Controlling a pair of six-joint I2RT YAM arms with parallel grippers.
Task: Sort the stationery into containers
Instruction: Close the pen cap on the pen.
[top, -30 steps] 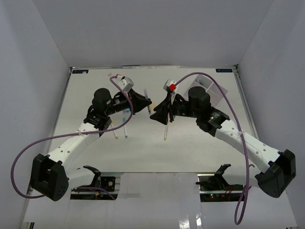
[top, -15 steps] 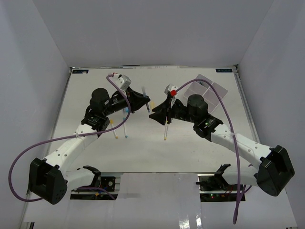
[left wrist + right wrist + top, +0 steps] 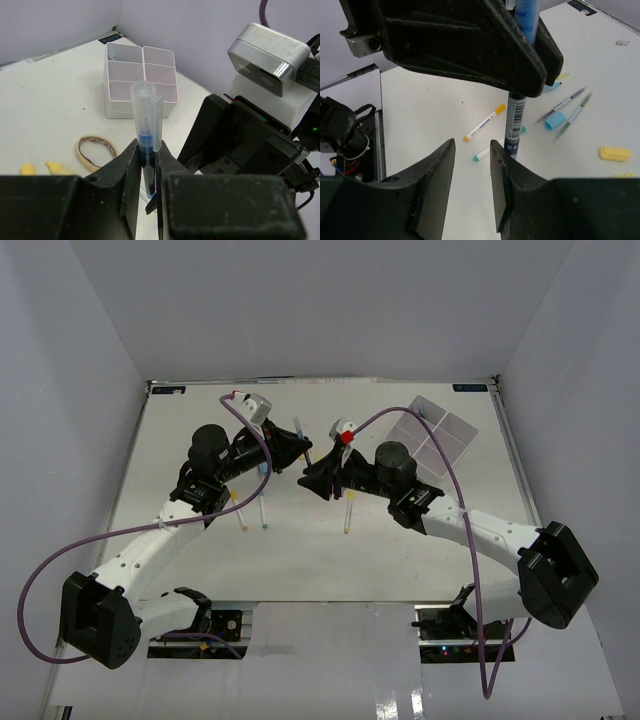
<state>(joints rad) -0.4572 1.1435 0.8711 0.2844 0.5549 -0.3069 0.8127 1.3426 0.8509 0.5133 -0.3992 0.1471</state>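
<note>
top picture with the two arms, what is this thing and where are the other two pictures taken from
Those are two robot arms bolted to a table's near edge. The wide picture looks down from above and behind them; the other two come from a camera on each wrist, so the black shapes at the bottom are that arm's own fingers. The left gripper is shut on a blue pen. The right gripper is open, facing that pen. On the table lie more pens, a roll of tape, a yellow block and a white six-compartment tray.
</note>
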